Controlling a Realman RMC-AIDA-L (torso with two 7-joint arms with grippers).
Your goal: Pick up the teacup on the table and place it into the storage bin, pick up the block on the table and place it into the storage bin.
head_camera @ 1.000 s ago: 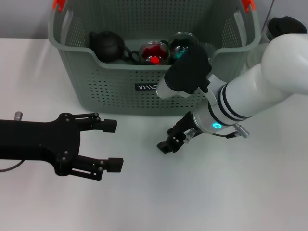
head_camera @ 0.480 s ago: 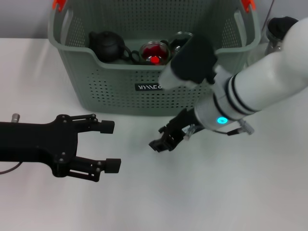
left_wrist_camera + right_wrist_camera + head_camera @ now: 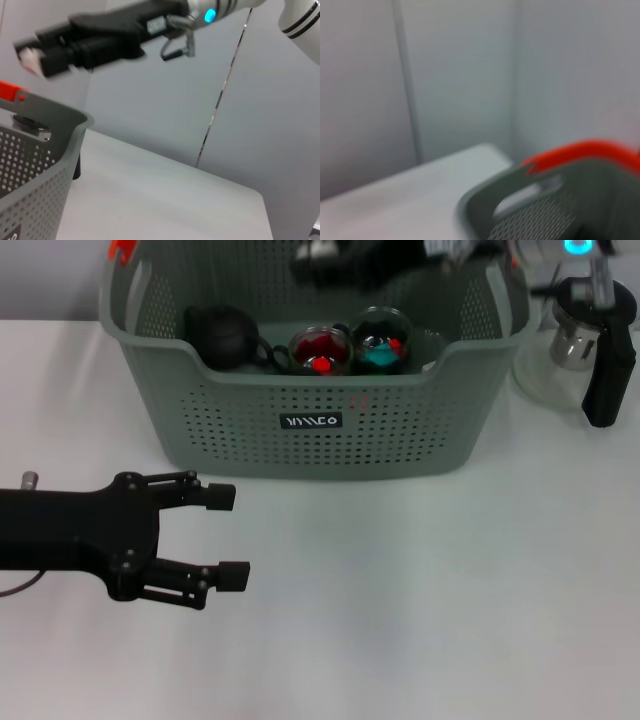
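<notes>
The grey-green storage bin [image 3: 250, 415] stands at the back of the white table; its rim also shows in the left wrist view [image 3: 45, 130] and the right wrist view [image 3: 485, 200]. Inside it are a black teapot [image 3: 222, 332], a glass teacup with red contents [image 3: 320, 348] and a second glass cup holding teal and red pieces [image 3: 382, 340]. My right gripper [image 3: 318, 260] hangs blurred over the bin's back edge. In the left wrist view that same right gripper [image 3: 37, 55] is partly open with a small pale block [image 3: 27, 57] at its fingertips. My left gripper [image 3: 225, 535] hangs open and empty above the table, front left.
A glass pitcher with a metal lid and black handle [image 3: 590, 340] stands right of the bin. Orange clips [image 3: 120, 250] mark the bin's handles. Bare white table lies in front of the bin.
My right arm has lifted from the table in front of the bin and swung up over the bin's back edge. The left gripper has barely moved.
</notes>
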